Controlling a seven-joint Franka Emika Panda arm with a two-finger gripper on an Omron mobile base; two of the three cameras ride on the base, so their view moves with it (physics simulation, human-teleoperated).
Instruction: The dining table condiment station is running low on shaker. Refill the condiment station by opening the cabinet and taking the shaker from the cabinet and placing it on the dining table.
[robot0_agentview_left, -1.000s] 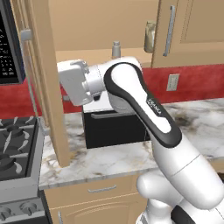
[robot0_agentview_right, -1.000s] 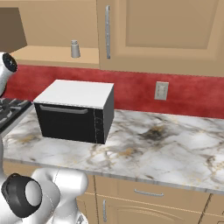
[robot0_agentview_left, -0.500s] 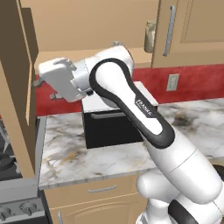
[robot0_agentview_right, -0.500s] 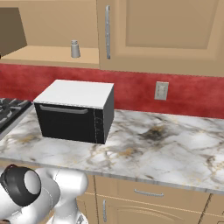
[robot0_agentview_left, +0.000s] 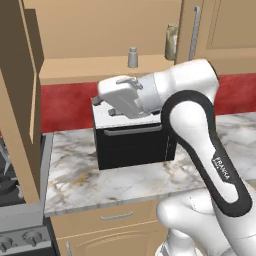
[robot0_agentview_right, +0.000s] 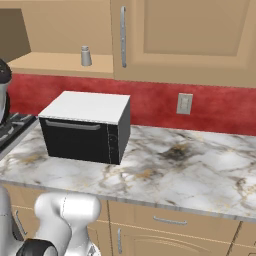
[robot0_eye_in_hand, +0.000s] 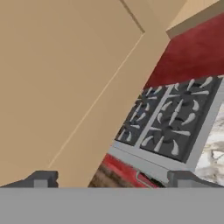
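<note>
The small grey shaker stands upright on the shelf of the open cabinet, and the right base view shows the shaker just left of a closed door. The cabinet's wide door is swung out at the left. My gripper hangs below the shelf, above the oven's left end, pointing left. In the hand view the gripper is open, fingertips far apart with nothing between them, facing the tan door panel. The dining table is out of view.
A black-and-white oven sits on the marble counter under the shelf. A gas stove lies at the counter's left. The neighbouring wide door with a silver bar handle is closed. A wall outlet sits on the red backsplash.
The cabinet door swung wider open to the left. My hand then pulled back to the right, from beside the door to over the oven's left end.
</note>
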